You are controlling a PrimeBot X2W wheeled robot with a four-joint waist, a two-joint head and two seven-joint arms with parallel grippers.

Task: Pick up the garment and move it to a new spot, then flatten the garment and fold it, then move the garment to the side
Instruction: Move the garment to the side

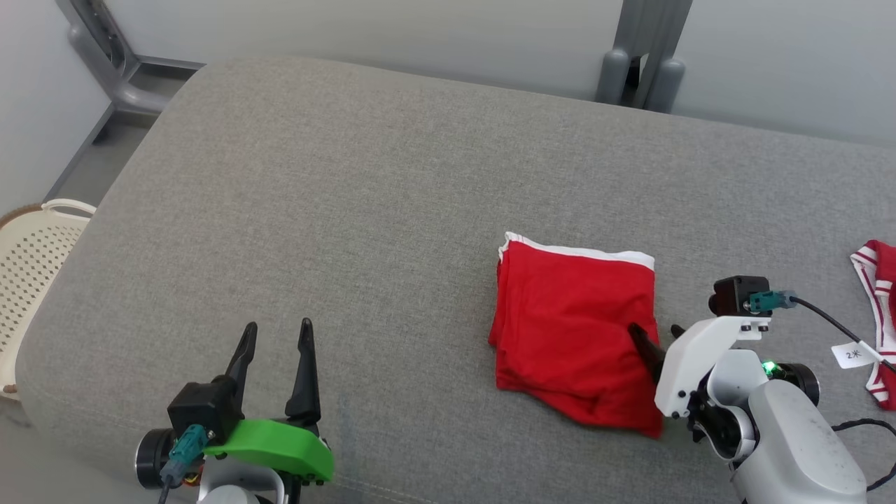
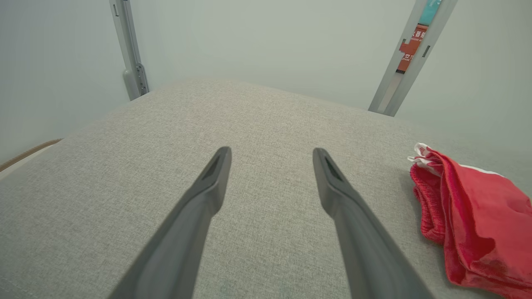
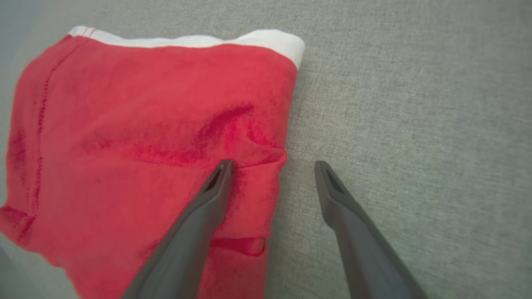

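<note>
One folded red garment is lying flat; left gripper and right gripper are both gaping wide, gripping nothing. One striped cloth is showing a tag marked "2".

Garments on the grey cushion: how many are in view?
2. A folded red garment with a white waistband lies right of centre on the cushion; a red-and-white striped garment lies at the head view's right edge, partly cut off. More may lie beyond it.

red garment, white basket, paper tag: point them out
red garment [image 1: 570, 329], head view, middle of the folded cloth
white basket [image 1: 35, 280], head view, perforated side wall
paper tag [image 1: 852, 353], head view, middle of the white label
</note>
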